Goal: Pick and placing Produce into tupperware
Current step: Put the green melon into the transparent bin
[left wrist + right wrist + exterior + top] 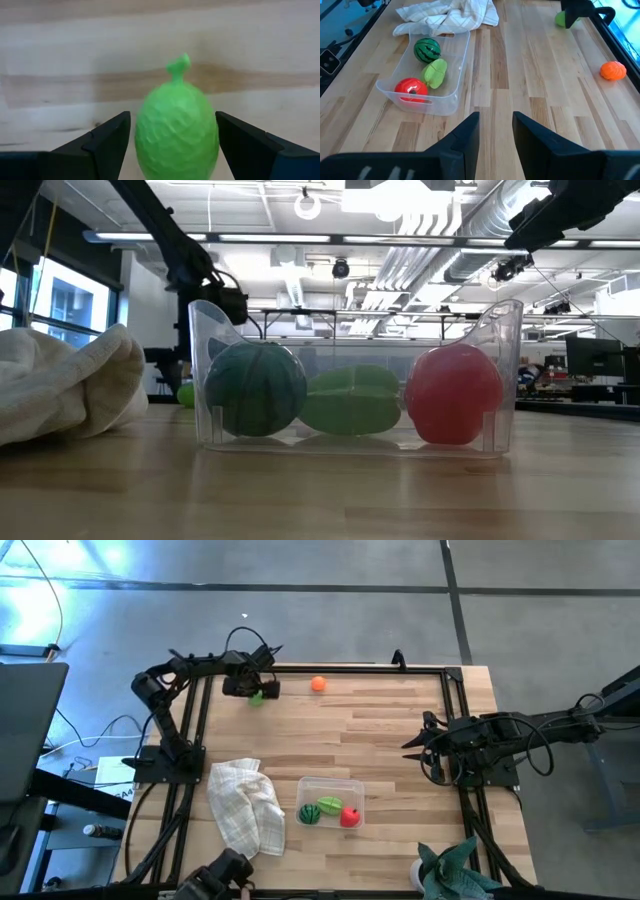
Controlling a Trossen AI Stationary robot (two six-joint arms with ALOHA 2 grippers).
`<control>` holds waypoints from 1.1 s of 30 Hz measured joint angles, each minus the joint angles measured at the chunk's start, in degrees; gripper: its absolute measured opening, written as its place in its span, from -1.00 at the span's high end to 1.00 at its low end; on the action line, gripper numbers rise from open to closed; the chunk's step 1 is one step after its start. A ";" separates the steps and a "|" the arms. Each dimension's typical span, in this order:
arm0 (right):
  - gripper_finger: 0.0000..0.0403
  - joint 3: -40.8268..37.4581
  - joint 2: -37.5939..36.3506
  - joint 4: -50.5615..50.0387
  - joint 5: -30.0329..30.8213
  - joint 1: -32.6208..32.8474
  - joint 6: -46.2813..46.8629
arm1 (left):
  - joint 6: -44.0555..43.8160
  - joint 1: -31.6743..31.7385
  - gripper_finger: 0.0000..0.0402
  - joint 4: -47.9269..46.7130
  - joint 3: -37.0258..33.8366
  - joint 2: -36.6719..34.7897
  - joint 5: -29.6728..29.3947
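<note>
Between the wide-spread jaws of the left gripper [172, 150], a bright-green textured fruit [176, 127] is sitting on the table [400, 740], not yet clamped. It is standing lengthwise, its long axis running forward out of the jaws and its stem tip pointing away from them. Three pieces are already lying in the tupperware [333, 785]: a striped round green one [310, 812], a light-green one [330, 804] and a red one [350, 817]. An orange piece [318, 684] is waiting beyond. The right gripper [496, 131] is idling, jaws narrow and empty.
</note>
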 joint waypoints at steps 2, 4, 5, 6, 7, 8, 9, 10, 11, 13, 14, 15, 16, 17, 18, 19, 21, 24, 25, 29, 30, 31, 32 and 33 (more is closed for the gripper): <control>0.47 0.00 -0.02 0.00 0.00 0.00 0.02 | 1.16 0.52 -0.37 -0.10 -0.02 0.68 1.43; 0.47 0.00 -0.02 0.00 0.00 0.00 0.01 | 1.55 0.57 -0.37 -0.03 0.02 1.60 2.62; 0.47 0.00 -0.02 0.00 0.01 -0.02 0.01 | 1.61 0.57 -0.37 0.01 0.02 1.71 2.76; 0.47 0.00 -0.01 0.00 0.01 -0.02 0.01 | 1.60 0.57 -0.37 0.00 0.04 1.74 2.76; 0.47 0.00 0.00 0.01 0.00 0.00 0.01 | 1.58 0.57 -0.37 0.03 0.04 1.82 2.70; 0.47 0.00 -0.01 0.00 0.00 -0.01 0.01 | 1.58 0.56 -0.37 0.17 0.04 1.82 2.48; 0.47 0.00 -0.02 0.01 0.00 -0.02 0.00 | 1.58 0.53 -0.37 0.26 0.04 1.82 2.26; 0.47 0.00 0.00 0.00 0.00 0.00 0.00 | 1.58 0.53 -0.37 0.43 0.02 1.82 2.14; 0.47 0.00 0.00 0.00 0.00 0.00 0.02 | 1.67 0.53 -0.37 0.60 0.02 1.82 2.09; 0.47 0.00 0.00 0.00 0.00 -0.02 0.02 | 2.16 0.54 -0.37 0.66 0.06 1.82 1.79; 0.47 0.00 0.00 0.02 0.00 -0.01 0.02 | 2.56 0.54 -0.37 0.94 0.07 1.83 1.41; 0.47 0.00 -0.01 0.00 0.00 -0.01 0.02 | 2.94 0.53 -0.37 1.54 0.09 1.85 0.87; 0.47 0.00 0.00 0.00 0.00 -0.02 0.02 | 3.09 0.54 -0.37 1.96 0.15 1.86 0.54; 0.47 0.00 -0.01 0.01 0.00 -0.02 0.01 | 3.11 0.57 -0.37 1.84 0.17 1.86 0.22; 0.47 0.00 -0.01 0.01 0.00 -0.02 0.02 | 3.11 0.58 -0.37 1.66 0.15 1.86 0.07; 0.47 0.00 -0.02 0.00 0.00 -0.02 0.01 | 3.11 0.62 -0.37 1.70 0.15 1.86 0.07; 0.47 0.00 -0.01 0.00 0.00 -0.02 0.01 | 3.10 0.60 -0.37 1.66 0.16 1.86 0.00; 0.47 0.00 0.00 0.00 0.00 -0.01 0.00 | 3.11 0.57 -0.37 1.64 0.15 1.86 0.13; 0.47 0.00 0.00 0.00 0.00 -0.02 0.00 | 3.11 0.57 -0.37 1.58 0.15 1.87 0.18; 0.47 0.00 -0.01 0.00 0.01 0.00 0.02 | 3.09 0.55 -0.34 1.48 0.15 1.86 0.78; 0.47 0.00 -0.02 0.00 0.00 -0.02 0.02 | 3.11 0.55 -0.31 1.48 0.15 1.88 0.96; 0.47 0.00 -0.02 0.02 0.00 -0.02 0.02 | 3.13 0.55 -0.27 1.48 0.15 1.86 0.99; 0.47 0.00 -0.02 0.00 0.00 -0.02 0.02 | 3.29 0.55 -0.23 1.48 0.15 1.86 0.99; 0.47 0.00 0.00 0.00 0.00 0.00 0.02 | 3.52 0.55 -0.17 1.48 0.15 1.86 1.00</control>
